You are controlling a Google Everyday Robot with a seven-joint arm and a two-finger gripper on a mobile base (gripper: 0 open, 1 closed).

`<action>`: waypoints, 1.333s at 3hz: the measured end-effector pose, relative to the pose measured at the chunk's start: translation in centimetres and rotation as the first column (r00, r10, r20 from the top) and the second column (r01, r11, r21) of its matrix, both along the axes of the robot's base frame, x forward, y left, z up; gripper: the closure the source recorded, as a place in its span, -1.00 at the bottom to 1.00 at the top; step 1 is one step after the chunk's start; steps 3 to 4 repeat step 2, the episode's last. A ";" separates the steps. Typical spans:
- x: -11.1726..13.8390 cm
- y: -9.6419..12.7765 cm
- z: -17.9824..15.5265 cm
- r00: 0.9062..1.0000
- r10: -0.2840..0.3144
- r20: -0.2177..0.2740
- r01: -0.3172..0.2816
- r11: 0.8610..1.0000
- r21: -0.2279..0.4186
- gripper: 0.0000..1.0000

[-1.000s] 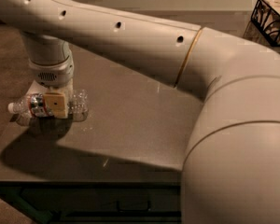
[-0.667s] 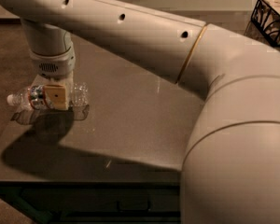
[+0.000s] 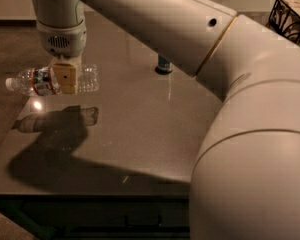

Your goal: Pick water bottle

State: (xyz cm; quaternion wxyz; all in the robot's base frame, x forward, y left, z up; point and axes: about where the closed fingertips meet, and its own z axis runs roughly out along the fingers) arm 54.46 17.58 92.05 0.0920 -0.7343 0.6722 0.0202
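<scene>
The water bottle [image 3: 37, 80], clear ribbed plastic with a white cap and a red and green label, hangs on its side in the air above the left part of the grey table [image 3: 140, 134]. Its cap points left. My gripper [image 3: 66, 78] is shut on the bottle's middle, with one tan pad [image 3: 66, 77] facing the camera. The bottle's shadow lies on the table below it.
The base of a slim blue can [image 3: 164, 65] stands on the table behind my arm, mostly hidden. A dark wire basket [image 3: 291, 15] is at the top right. My large white arm [image 3: 230, 109] fills the right side. The table's front edge runs along the bottom.
The gripper has risen with the water bottle in it, lifting it off the table. The bottle's shadow now shows apart from it, and the blue can has come into view.
</scene>
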 end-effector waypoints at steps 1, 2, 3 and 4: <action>1.0 -3.0 2.9 1.000 0.018 0.016 -0.019 0.998 0.065 1.00; 1.4 -2.4 3.0 0.999 0.018 0.030 -0.020 0.996 0.084 1.00; 1.4 -2.4 3.0 0.999 0.018 0.030 -0.020 0.996 0.084 1.00; 1.4 -2.4 3.0 0.999 0.018 0.030 -0.020 0.996 0.084 1.00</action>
